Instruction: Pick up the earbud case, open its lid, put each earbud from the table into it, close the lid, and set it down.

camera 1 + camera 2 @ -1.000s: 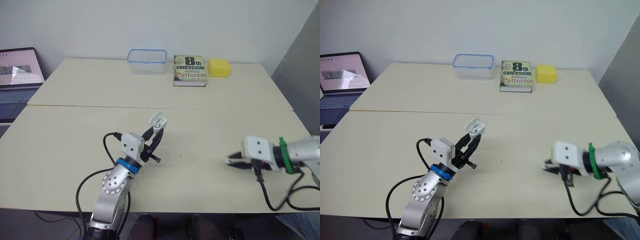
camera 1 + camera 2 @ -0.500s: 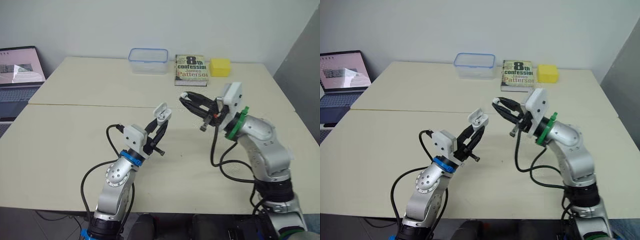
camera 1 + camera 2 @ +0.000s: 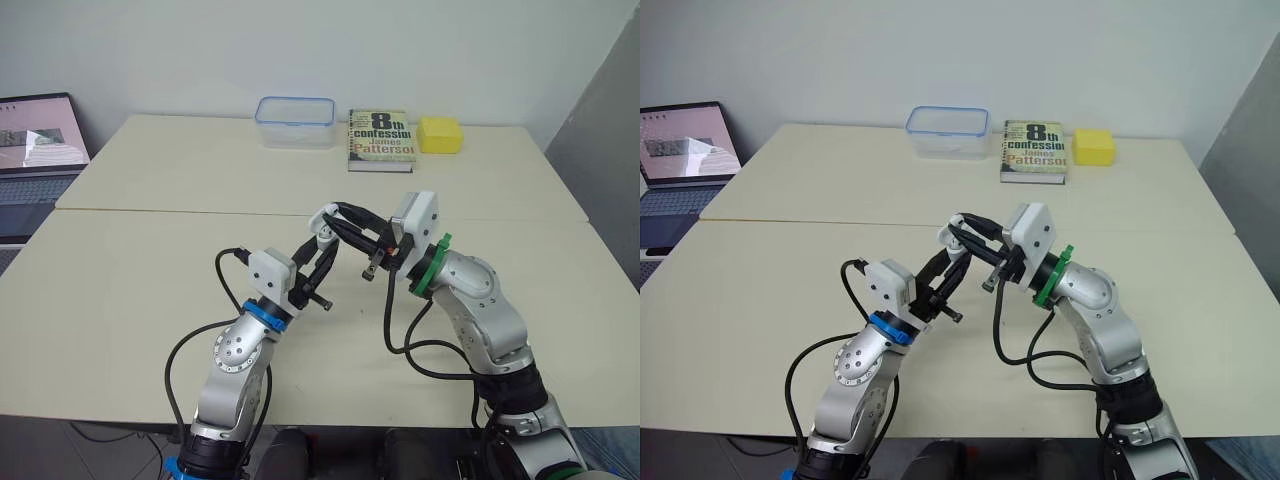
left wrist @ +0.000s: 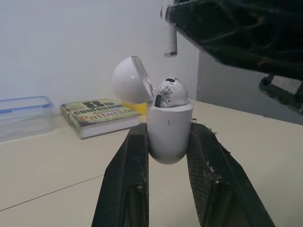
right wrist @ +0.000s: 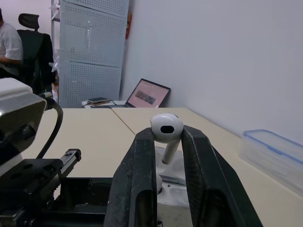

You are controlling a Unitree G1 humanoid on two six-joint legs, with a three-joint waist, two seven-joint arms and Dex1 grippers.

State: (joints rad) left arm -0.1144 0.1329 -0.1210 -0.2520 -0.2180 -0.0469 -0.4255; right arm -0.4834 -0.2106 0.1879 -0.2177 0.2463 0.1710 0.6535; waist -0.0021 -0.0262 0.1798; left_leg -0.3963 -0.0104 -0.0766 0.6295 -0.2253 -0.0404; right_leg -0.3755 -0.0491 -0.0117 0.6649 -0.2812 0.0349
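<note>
Right tool (image 3: 327, 214) has swung left across the bench (image 3: 130, 290) since 0.5 s ago and is now just above the left tool (image 3: 322, 256). Far edge: clear plastic tub (image 3: 294, 121) beside a book (image 3: 380, 140). Left tool clamps the earbud case (image 4: 169, 132) upright, off the bench, lid (image 4: 131, 79) hinged open; one earbud (image 4: 170, 91) seated inside. Right tool pinches the second earbud (image 5: 166, 126), stem toward the case.
</note>
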